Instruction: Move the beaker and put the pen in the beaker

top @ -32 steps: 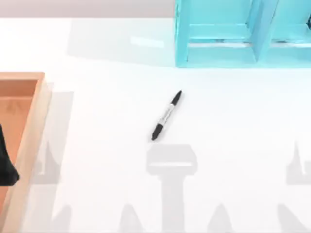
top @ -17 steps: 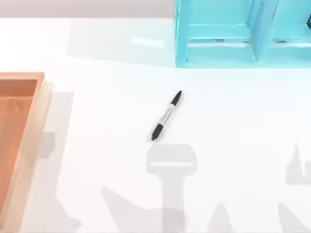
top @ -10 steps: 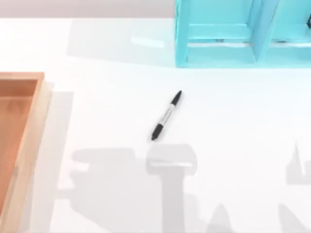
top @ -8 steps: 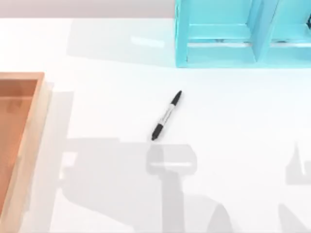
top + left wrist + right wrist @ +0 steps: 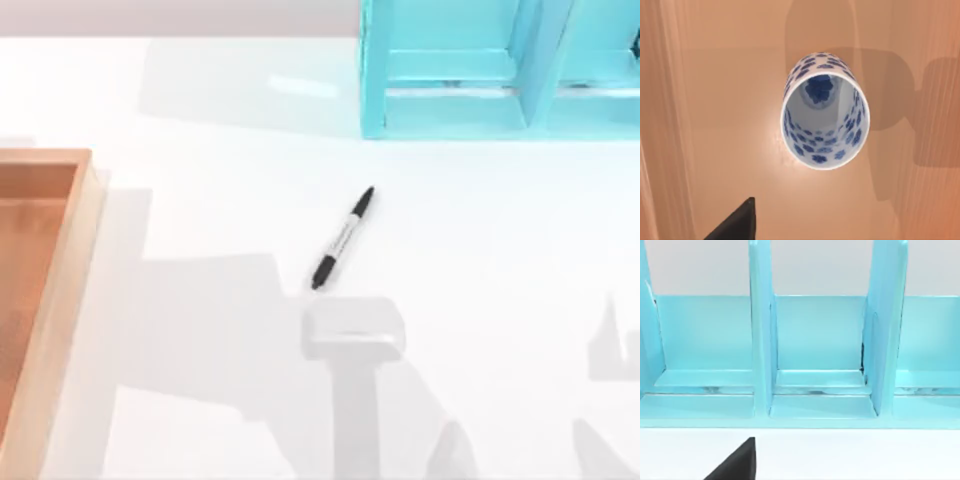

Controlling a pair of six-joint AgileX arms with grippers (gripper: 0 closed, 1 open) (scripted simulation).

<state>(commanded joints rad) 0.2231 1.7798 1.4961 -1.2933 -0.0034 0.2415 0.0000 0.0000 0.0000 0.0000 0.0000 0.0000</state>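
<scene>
White tabletop [image 5: 500, 250]: pen [image 5: 342, 238] lying loose mid-surface. Beaker [image 5: 824, 111] upright in wooden tray [image 5: 60, 260], viewed from above for approach; finger opening of either gripper undeterminable.

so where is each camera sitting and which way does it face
Top view: above the table, looking straight down at the pen, a wooden tray at the left edge and a blue rack at the back; arm shadows fall on the table.
Left wrist view: on the left arm, looking down into the cup standing in the tray; a dark finger tip of the left hand shows.
Right wrist view: on the right arm, facing the rack; a dark finger tip.
Shared: tray and rack each appear in the top view and one wrist view.
</scene>
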